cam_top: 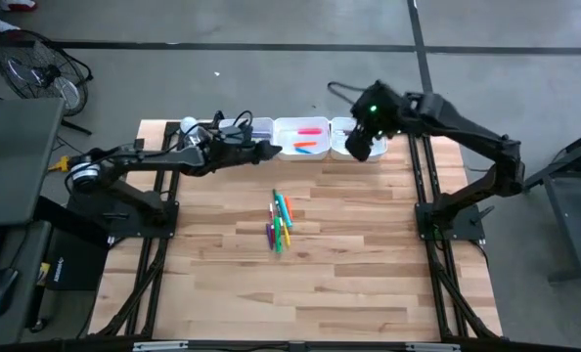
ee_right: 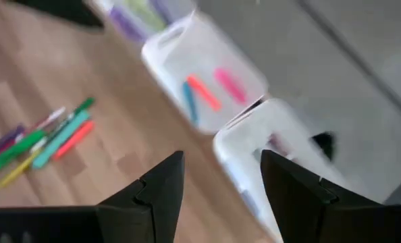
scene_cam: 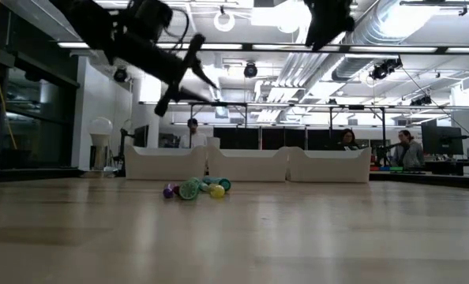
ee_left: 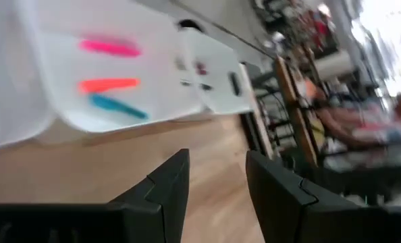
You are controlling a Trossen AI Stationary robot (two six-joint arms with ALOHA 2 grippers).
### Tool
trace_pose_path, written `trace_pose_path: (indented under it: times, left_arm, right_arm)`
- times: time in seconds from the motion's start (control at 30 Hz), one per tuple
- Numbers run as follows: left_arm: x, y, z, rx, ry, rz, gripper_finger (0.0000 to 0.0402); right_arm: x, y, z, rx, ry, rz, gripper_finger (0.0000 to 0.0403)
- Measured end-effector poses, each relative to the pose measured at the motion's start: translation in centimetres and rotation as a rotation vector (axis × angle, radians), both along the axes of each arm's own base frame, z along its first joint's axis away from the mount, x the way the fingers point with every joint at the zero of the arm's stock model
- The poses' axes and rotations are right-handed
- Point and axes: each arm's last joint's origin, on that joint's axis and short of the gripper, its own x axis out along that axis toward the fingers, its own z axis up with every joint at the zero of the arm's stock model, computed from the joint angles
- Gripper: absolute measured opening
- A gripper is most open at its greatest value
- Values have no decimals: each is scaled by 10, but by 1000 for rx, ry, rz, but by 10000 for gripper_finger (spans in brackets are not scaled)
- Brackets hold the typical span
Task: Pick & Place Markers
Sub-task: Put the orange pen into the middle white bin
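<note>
We hover both arms over three white plastic trays [cam_top: 301, 138] at twelve o'clock, left gripper [ee_left: 214, 185] and right gripper [ee_right: 221, 185] spread empty, while thin coloured markers [cam_top: 281, 222] await sorting mid-table.

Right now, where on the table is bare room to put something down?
Bare wood lies between the marker pile and the table's near edge, and on both sides of the pile. The far edge is crowded: three white trays with both grippers above.
</note>
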Motion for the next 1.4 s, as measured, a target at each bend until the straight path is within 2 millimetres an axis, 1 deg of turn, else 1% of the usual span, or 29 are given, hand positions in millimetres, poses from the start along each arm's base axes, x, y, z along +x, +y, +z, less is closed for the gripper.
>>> trace_pose_path:
  times: [0.1,0.2,0.33,0.43,0.6,0.77,0.9,1.0,1.1,1.23,1.4]
  left_arm:
    - [-2,-16,13,126,16,-50,144]
    - [-8,-33,24,229,54,-84,144]
    - [-20,-53,34,324,135,-124,144]
    - [-30,-64,41,385,170,-142,144]
    - [-48,-77,53,461,196,-205,144]
    - [-69,-83,61,511,230,-244,144]
    - [-86,-86,61,543,220,-266,144]
    - [-99,-88,51,542,207,-278,144]
    - [-111,-90,42,530,177,-288,144]
    - [-125,-93,30,518,137,-319,144]
    - [-136,-96,19,524,109,-343,144]
  right_arm:
    - [10,2,-28,90,4,39,186]
    - [21,8,-56,153,-17,54,186]
    - [32,16,-84,203,-74,36,186]
    - [40,23,-96,228,-136,22,186]
    - [57,33,-107,270,-222,-2,186]
    - [85,37,-112,310,-222,-25,186]
    - [114,36,-118,335,-185,-55,186]
    - [132,34,-123,346,-136,-96,186]
    - [145,31,-127,354,-84,-126,186]
    - [159,29,-138,349,11,-173,186]
    - [178,35,-157,359,99,-196,186]
